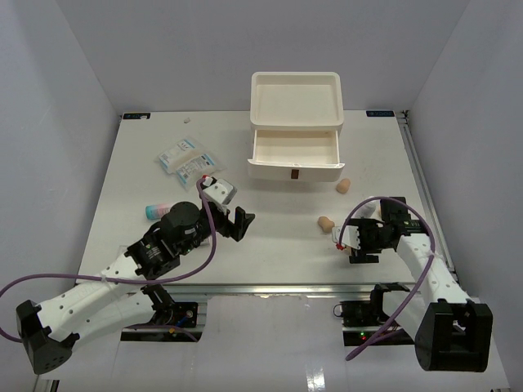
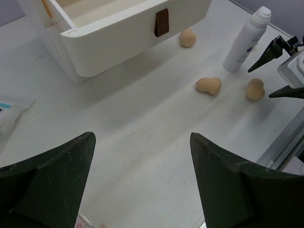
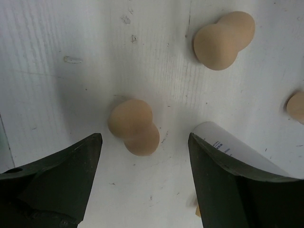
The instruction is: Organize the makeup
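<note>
**Finding:** the task looks barely begun. Your white plastic box [image 1: 295, 98] stands at the back of the white worktop [image 1: 270, 253] with its drawer [image 1: 292, 151] pulled out. As far as the overhead view shows, nothing lies in that drawer. Every makeup item I can count is loose on the worktop.

**Right claw [image 3: 143, 137]:** released, jaws spread wide. It is poised over a tan egg-shaped foam sponge [image 3: 134, 127], which lies between the fingers; I cannot tell whether they touch it. A second tan sponge [image 3: 223, 40] lies just beyond it. A third tan sponge [image 1: 343, 185] sits near the drawer's right corner. A slim white plastic tube [image 2: 247, 33] appears to stand upright just beside this claw.

**Left claw [image 1: 233, 220]:** released and grasping nothing. It hovers above bare worktop, well apart from the sponges. On its left side lie the clear packets with white-and-blue contents [image 1: 184, 159] and a short pink-and-blue tube [image 1: 155, 211], neither in any container.

**Judgement:** all sorting remains outstanding. The sponge under your right claw appears to be the step in hand.
</note>
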